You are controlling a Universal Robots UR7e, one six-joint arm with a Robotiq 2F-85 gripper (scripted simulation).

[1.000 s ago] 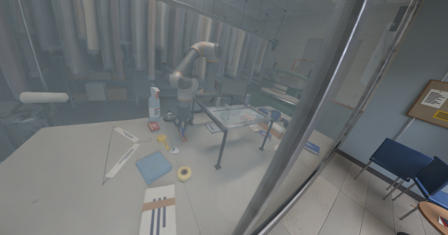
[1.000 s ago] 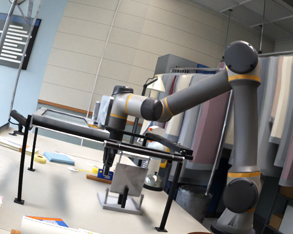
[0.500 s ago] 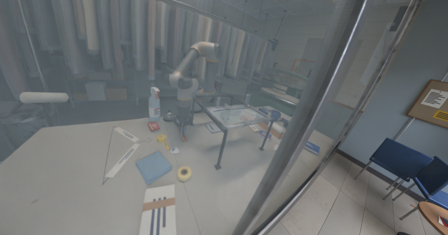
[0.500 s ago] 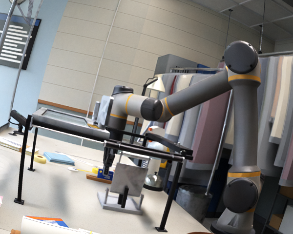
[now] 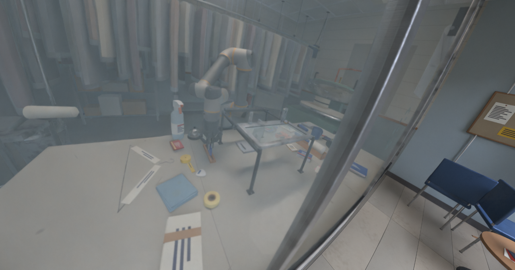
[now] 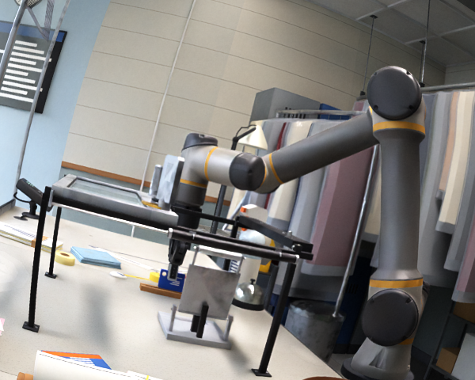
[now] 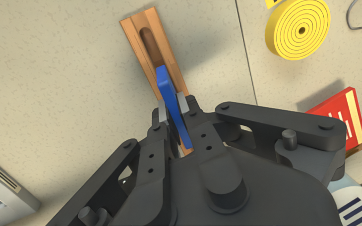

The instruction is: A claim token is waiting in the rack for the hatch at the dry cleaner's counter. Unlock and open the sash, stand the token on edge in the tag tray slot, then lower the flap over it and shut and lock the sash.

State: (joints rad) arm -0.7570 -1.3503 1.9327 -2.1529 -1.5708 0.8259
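Observation:
My gripper [image 7: 173,108] points straight down over the wooden rack [image 7: 154,67] on the counter, its two finger pads clamped on the flat faces of the blue claim token [image 7: 172,105]. The token is held on edge just above the rack's groove. Seen from the side camera, the gripper [image 5: 211,143] sits just left of the black-framed hatch [image 5: 270,133], whose glass sash lies flat on top. Under the hatch frame the tag tray [image 6: 195,325] stands with its grey flap [image 6: 208,290] raised. The token [image 6: 171,281] shows blue below the fingers.
A blue folded cloth [image 5: 176,191] lies on the counter with a yellow tape roll [image 5: 211,199], a yellow tape measure [image 7: 297,28], a red booklet [image 7: 342,115], a spray bottle [image 5: 177,119] and a bell [image 5: 194,134] around the rack. The hatch legs stand close on the right.

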